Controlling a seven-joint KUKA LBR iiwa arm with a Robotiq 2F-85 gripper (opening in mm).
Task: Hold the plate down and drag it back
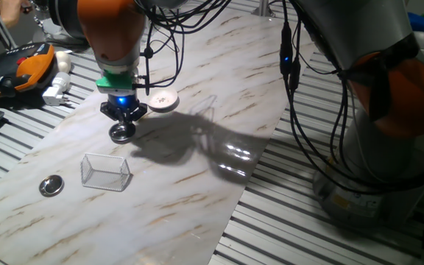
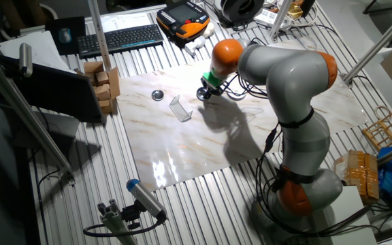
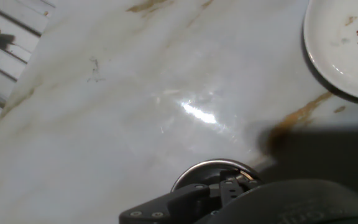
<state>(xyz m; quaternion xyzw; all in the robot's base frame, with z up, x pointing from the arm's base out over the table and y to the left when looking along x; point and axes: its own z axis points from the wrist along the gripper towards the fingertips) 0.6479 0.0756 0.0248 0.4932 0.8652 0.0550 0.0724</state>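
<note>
The plate [image 1: 162,101] is a small white dish lying on the marble board, just right of and beyond my gripper [image 1: 123,122]. In the hand view the plate [image 3: 347,43] shows at the top right corner, with small red and green marks in its centre. My gripper [image 3: 229,186] sits low at the bottom edge, its dark fingers drawn together with nothing between them. It hovers over a shiny metal disc [image 3: 211,170], not over the plate. In the other fixed view the gripper [image 2: 205,94] is at the board's far side, and the arm hides the plate.
A wire mesh basket [image 1: 105,171] stands on the board in front of the gripper. A second metal disc [image 1: 51,185] lies to its left. An orange-black controller [image 1: 20,68] and a white plug [image 1: 57,92] lie off the board's far left edge.
</note>
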